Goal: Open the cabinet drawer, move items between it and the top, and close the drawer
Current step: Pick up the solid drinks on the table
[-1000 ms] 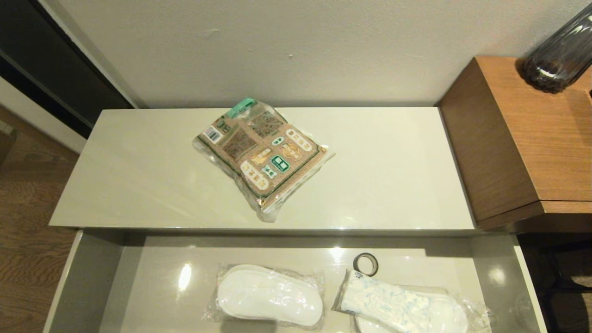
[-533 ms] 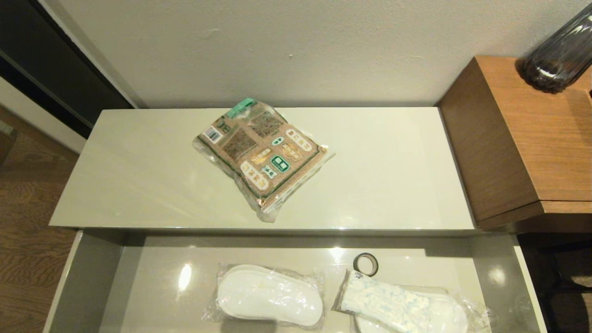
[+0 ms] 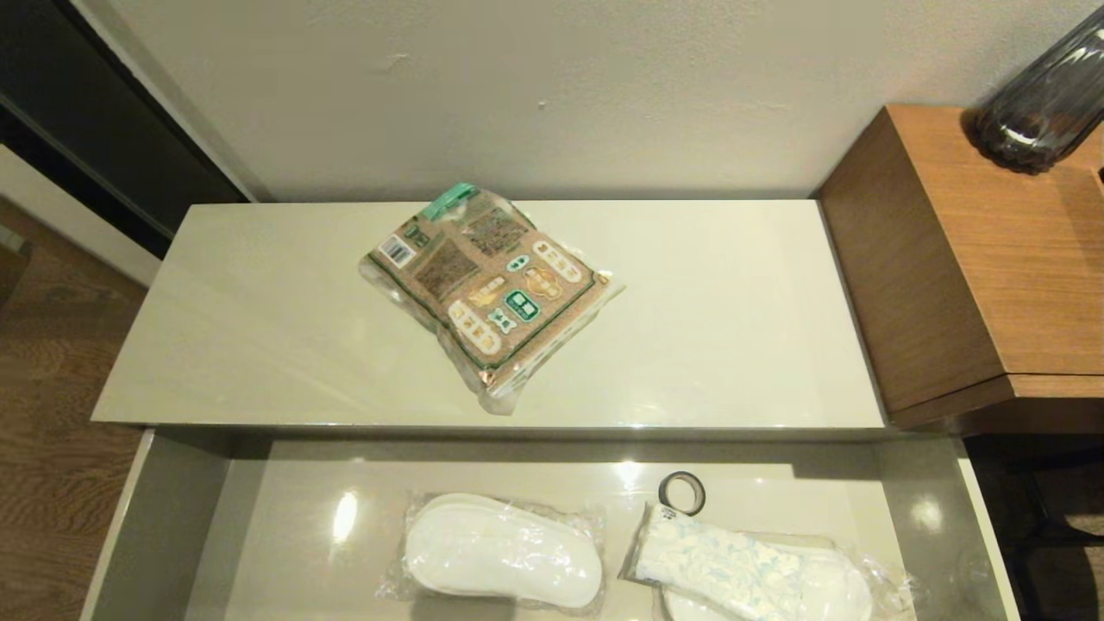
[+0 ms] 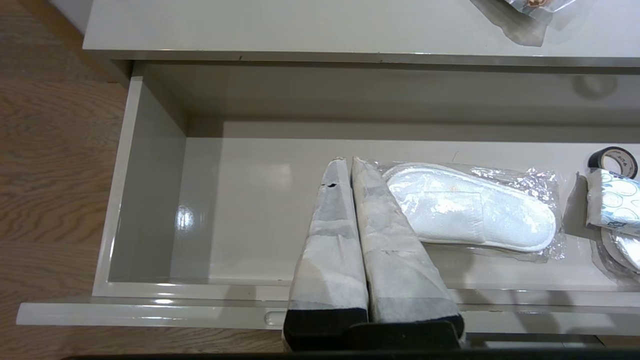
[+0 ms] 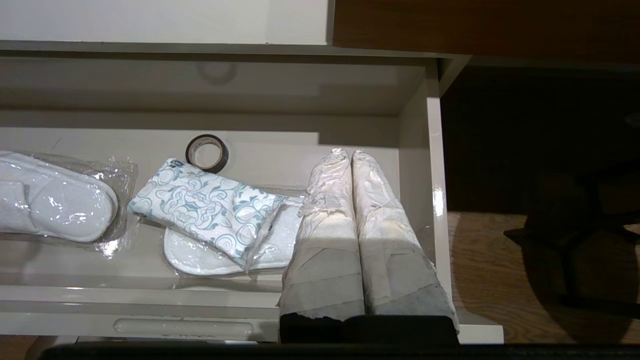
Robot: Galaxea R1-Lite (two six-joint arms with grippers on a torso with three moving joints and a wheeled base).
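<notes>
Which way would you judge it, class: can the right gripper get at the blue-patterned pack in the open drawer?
Probably yes. The right gripper, shut and empty, hangs over the open drawer beside the blue-patterned pack. The pack lies uncovered on a bagged slipper, nothing between; the jaws must open first.

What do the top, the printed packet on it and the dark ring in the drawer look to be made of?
Top: a hard glossy cream slab, perhaps lacquered board; it mirrors the lamps. Printed packet: a clear plastic bag, crinkled and shiny, over what looks like brown printed card, with a green tab. Dark ring: seemingly a tape roll, a thin dark band on a paler core.
</notes>
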